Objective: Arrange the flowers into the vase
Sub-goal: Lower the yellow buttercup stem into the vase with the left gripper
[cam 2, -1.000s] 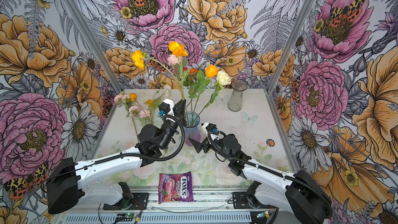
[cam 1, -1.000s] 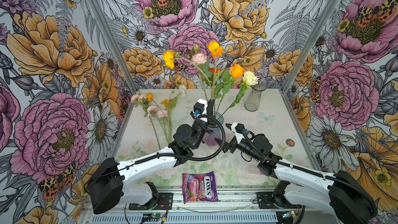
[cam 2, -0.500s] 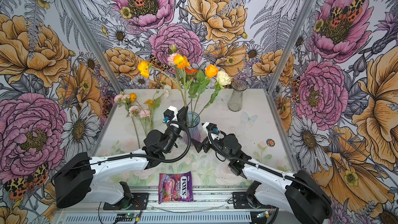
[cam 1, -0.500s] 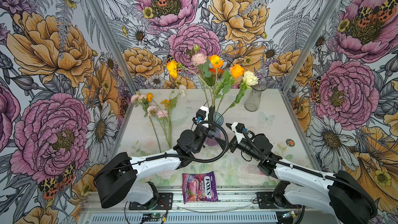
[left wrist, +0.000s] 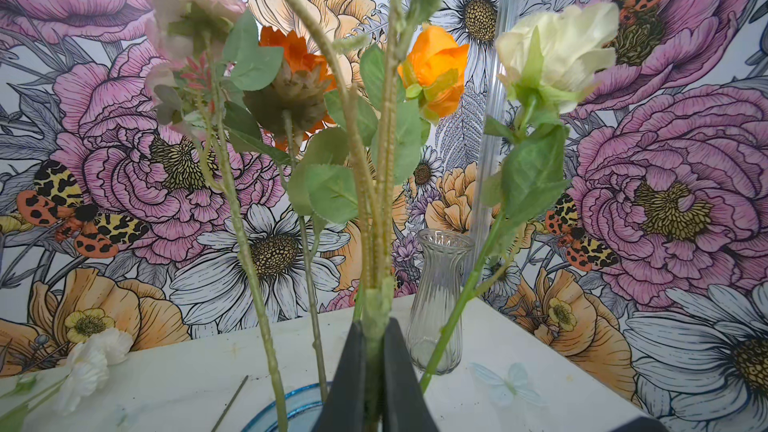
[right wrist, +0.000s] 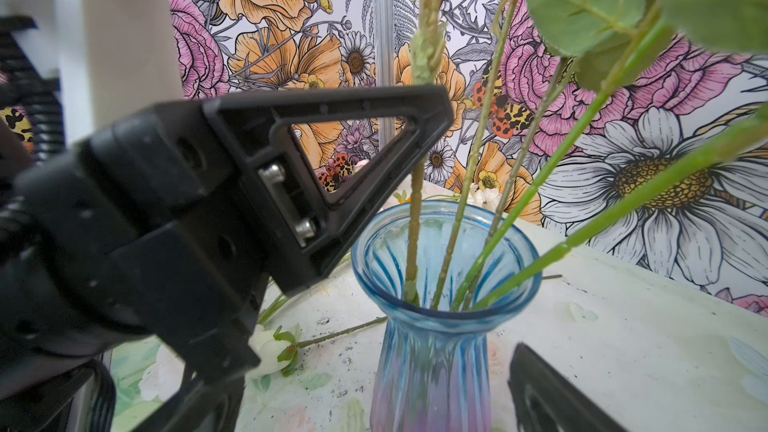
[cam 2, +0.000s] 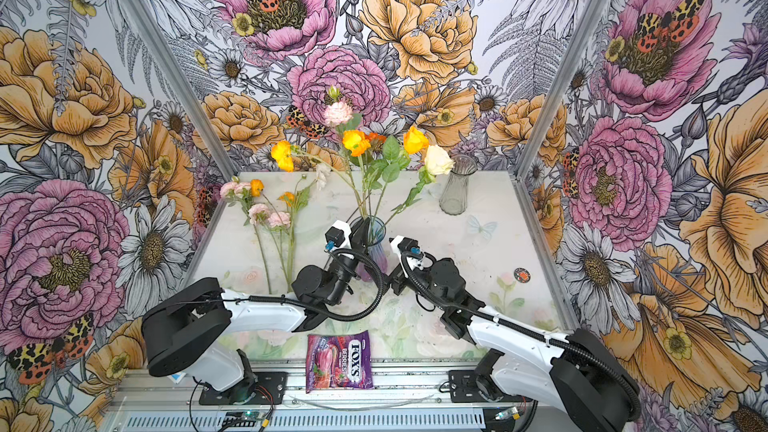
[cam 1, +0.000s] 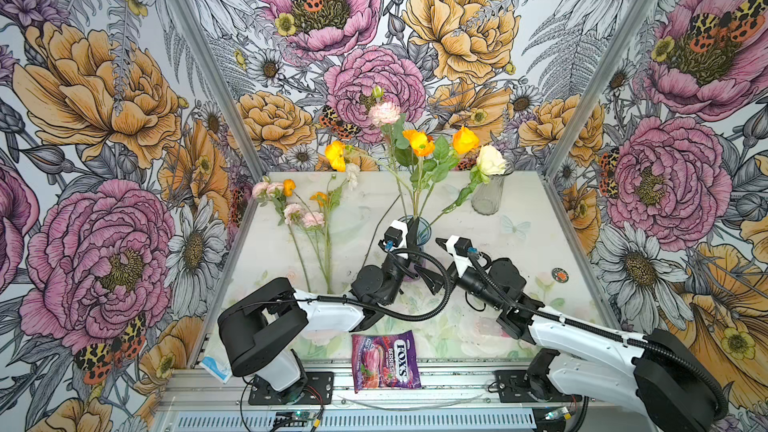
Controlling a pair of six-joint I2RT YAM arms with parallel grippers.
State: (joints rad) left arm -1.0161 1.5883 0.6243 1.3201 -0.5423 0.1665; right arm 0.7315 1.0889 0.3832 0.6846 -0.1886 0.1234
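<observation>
Holding one green stem (right wrist: 417, 189) upright, the left gripper (left wrist: 374, 322) has its jaws closed on it just above the mouth of the blue vase (right wrist: 432, 359) at the middle of the bench (cam 1: 540, 243); the stem's foot sits inside among other stems. The right gripper (cam 2: 395, 280) stands wide-jawed just beside the vase, gripping nothing. More flowers (cam 1: 307, 218) lie flat toward the far left corner, and a clear vase (cam 1: 484, 197) stands near the far right corner.

White links (cam 1: 332, 314) are being joined by black joints (cam 1: 374, 284); the black left gripper (right wrist: 436, 114) is being fastened by silver screws (right wrist: 272, 172).
</observation>
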